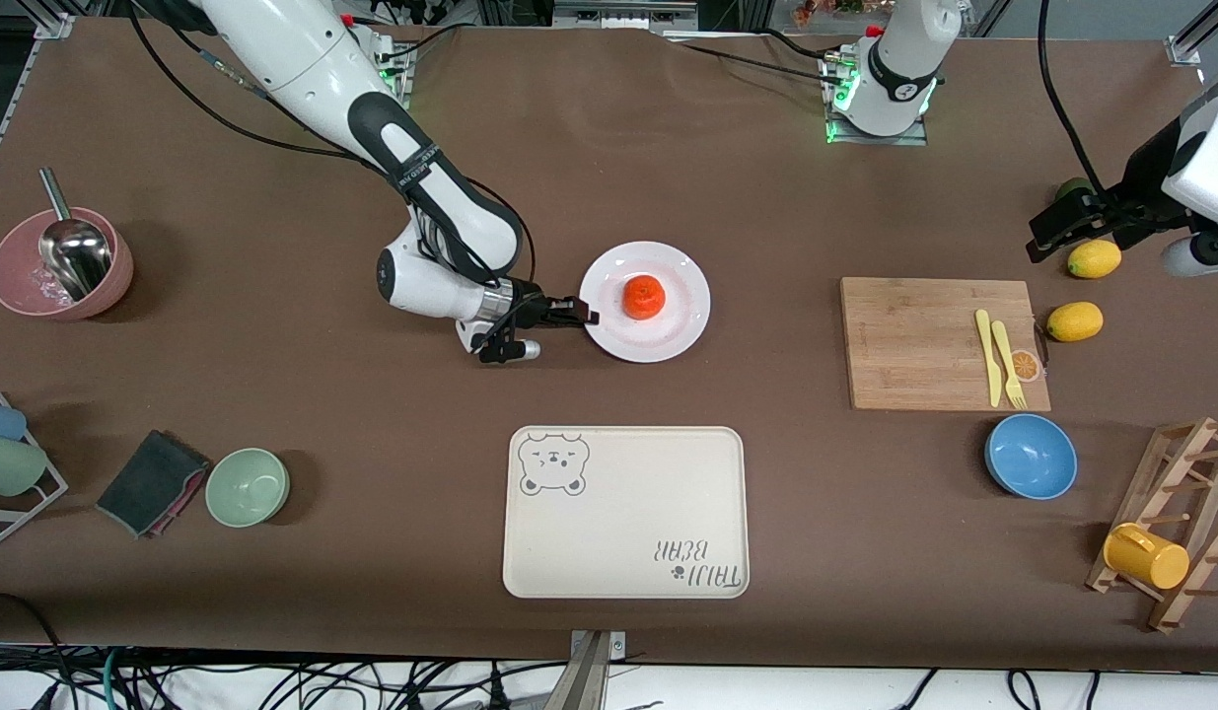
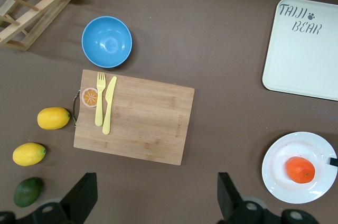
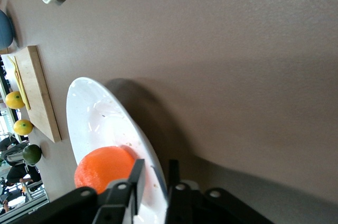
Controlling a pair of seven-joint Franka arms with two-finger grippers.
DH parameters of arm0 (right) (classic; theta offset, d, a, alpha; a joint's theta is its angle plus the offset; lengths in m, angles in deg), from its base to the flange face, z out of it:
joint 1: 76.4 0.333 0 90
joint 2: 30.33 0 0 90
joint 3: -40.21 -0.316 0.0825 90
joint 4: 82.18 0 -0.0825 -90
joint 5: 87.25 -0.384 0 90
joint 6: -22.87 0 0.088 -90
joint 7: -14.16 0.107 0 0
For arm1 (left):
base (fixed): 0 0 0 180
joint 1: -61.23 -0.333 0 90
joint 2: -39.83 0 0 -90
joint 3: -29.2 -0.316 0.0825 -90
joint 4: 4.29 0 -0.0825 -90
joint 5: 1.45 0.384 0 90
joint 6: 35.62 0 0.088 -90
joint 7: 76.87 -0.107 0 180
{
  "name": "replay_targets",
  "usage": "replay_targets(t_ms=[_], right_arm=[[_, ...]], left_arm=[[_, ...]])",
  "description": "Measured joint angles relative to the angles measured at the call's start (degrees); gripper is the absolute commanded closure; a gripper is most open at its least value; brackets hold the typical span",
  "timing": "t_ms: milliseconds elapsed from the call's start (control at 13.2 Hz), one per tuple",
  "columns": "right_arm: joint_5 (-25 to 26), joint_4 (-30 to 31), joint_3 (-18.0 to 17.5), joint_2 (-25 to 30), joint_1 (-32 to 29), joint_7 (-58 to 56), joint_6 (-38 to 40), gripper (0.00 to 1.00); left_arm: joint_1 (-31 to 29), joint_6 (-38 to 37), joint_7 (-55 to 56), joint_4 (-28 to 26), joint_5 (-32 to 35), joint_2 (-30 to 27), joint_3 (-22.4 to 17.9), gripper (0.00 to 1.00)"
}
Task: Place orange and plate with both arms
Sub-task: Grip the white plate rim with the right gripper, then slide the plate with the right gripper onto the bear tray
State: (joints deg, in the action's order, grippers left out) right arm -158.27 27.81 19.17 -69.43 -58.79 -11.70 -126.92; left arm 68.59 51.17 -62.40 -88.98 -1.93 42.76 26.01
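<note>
The orange [image 1: 644,297] lies in the middle of the white plate [image 1: 668,340], which rests on the brown table between the two arms' bases and the cream tray. My right gripper [image 1: 579,316] is low at the plate's edge toward the right arm's end. In the right wrist view its fingers [image 3: 138,174] straddle the plate's rim [image 3: 95,118], one inside beside the orange [image 3: 100,168] and one outside, closing on the rim. My left gripper [image 1: 1062,222] hangs open over the lemons; its wrist view shows its fingers [image 2: 84,195] wide apart, with the plate [image 2: 280,182] and orange [image 2: 300,169] far off.
A cream bear-print tray [image 1: 623,513] lies nearer the camera than the plate. A cutting board [image 1: 914,345] with yellow cutlery, two lemons [image 1: 1074,321], a blue bowl [image 1: 1031,456] and a mug rack [image 1: 1176,532] fill the left arm's end. A pink bowl [image 1: 61,266] and a green bowl [image 1: 248,486] sit at the right arm's end.
</note>
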Motion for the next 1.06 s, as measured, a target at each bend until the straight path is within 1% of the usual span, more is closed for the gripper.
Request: replay_targets(t_ms=[531, 759, 1063], right_arm=[[-0.04, -1.40, -0.08, 0.03, -0.03, -0.49, 0.03, 1.00], [-0.04, -3.20, -0.03, 0.05, -0.14, -2.56, -0.06, 1.00], [-0.04, -4.07, 0.19, 0.01, -0.55, -4.16, -0.44, 1.00]], left_arm=[[0.00, 0.00, 0.00, 0.00, 0.00, 0.00, 0.00, 0.00], [0.00, 0.00, 0.00, 0.00, 0.00, 0.00, 0.00, 0.00], [0.00, 0.00, 0.00, 0.00, 0.00, 0.00, 0.00, 0.00]])
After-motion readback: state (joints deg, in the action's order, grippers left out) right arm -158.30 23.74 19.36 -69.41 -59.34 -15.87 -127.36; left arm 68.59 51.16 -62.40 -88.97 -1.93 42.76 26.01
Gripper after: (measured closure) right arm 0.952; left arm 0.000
